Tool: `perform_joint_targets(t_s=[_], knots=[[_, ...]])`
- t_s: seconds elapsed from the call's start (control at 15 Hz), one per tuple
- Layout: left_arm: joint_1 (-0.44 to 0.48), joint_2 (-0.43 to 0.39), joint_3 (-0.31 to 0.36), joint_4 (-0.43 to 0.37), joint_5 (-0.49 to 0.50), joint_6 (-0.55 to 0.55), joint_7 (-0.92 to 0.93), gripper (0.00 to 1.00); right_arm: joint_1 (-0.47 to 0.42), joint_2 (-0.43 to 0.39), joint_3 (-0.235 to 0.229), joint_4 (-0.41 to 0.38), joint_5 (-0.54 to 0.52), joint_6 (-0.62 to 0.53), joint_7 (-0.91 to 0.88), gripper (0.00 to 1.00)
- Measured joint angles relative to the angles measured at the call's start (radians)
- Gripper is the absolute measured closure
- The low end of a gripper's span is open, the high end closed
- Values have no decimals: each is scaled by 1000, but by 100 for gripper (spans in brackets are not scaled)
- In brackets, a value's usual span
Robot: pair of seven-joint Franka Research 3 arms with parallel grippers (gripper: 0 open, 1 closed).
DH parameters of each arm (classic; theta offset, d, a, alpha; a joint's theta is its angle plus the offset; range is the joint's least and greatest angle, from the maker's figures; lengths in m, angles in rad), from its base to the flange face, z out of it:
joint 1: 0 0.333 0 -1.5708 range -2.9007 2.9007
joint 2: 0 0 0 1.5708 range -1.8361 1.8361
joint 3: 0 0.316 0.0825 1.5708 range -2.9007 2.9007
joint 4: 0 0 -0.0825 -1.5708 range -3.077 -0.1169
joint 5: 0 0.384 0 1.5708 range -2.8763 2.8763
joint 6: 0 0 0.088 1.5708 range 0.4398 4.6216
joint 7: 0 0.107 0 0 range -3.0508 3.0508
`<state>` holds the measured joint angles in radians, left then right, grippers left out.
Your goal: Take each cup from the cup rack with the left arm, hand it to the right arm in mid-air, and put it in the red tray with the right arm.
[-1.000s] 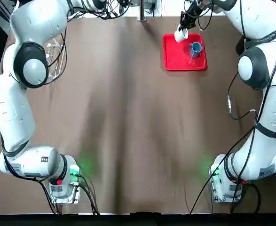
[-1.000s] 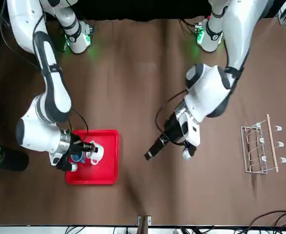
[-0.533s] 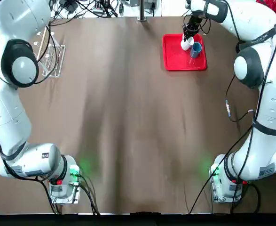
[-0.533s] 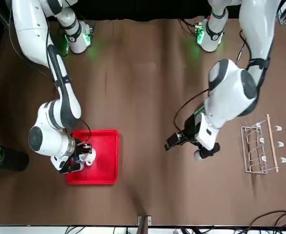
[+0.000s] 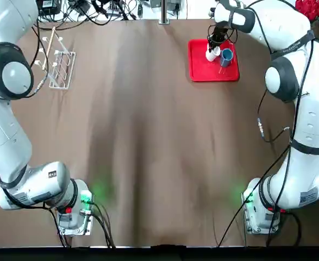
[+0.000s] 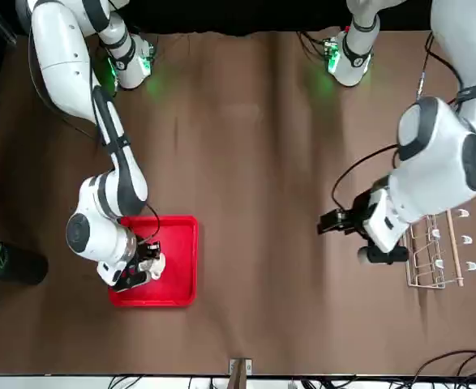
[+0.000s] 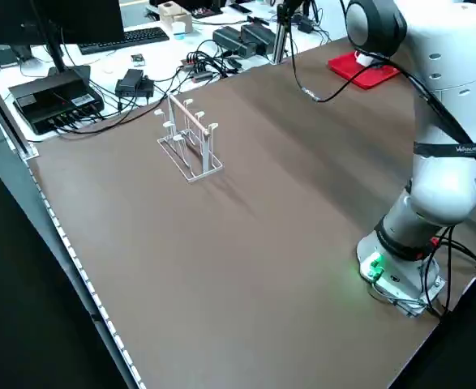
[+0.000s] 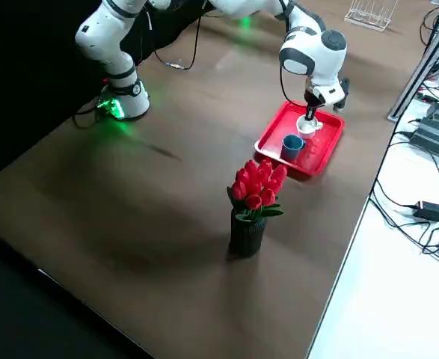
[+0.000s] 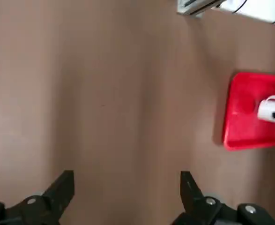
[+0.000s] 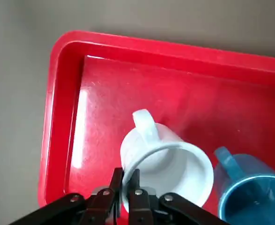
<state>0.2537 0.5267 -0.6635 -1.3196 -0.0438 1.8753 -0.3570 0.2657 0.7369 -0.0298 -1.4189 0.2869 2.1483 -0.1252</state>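
Note:
The red tray (image 5: pixel 202 69) lies at the table's far right. In it stand a blue cup (image 5: pixel 226 56) and a white cup (image 5: pixel 212 53), side by side. My right gripper (image 10: pixel 125 185) is shut on the white cup's (image 10: pixel 163 161) rim, next to the blue cup (image 10: pixel 249 192), low over the tray floor (image 10: pixel 104 93). I cannot tell whether the white cup touches it. The cup rack (image 5: pixel 56 61) stands at the far left with bare pegs. My left gripper (image 9: pixel 125 187) hangs open and holds nothing above the brown table, beside the rack (image 6: pixel 434 251) in the front view.
A black vase of red flowers (image 8: pixel 253 202) stands just past the tray's right side. Cables and electronics (image 7: pixel 59 89) line the white strip beyond the table's far edge. Both arm bases sit at the near edge.
My right gripper has brought the white cup down into the red tray beside the blue cup. My left arm has swung away from the middle toward the cup rack.

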Motion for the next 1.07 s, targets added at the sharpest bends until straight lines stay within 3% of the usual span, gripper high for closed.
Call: perform_joint_targets(t_s=[0.33,0.87,1.07], knots=[[48,-49,0,0,114,-85,84,0,14,9,1,0,-1,-1,-2,92],[93,-65,2,-1,129,-131,108,0,17,28,1,0,-1,0,-3,85],[98,-75,2,-1,129,-137,111,0,17,28,1,0,-1,0,-3,61]])
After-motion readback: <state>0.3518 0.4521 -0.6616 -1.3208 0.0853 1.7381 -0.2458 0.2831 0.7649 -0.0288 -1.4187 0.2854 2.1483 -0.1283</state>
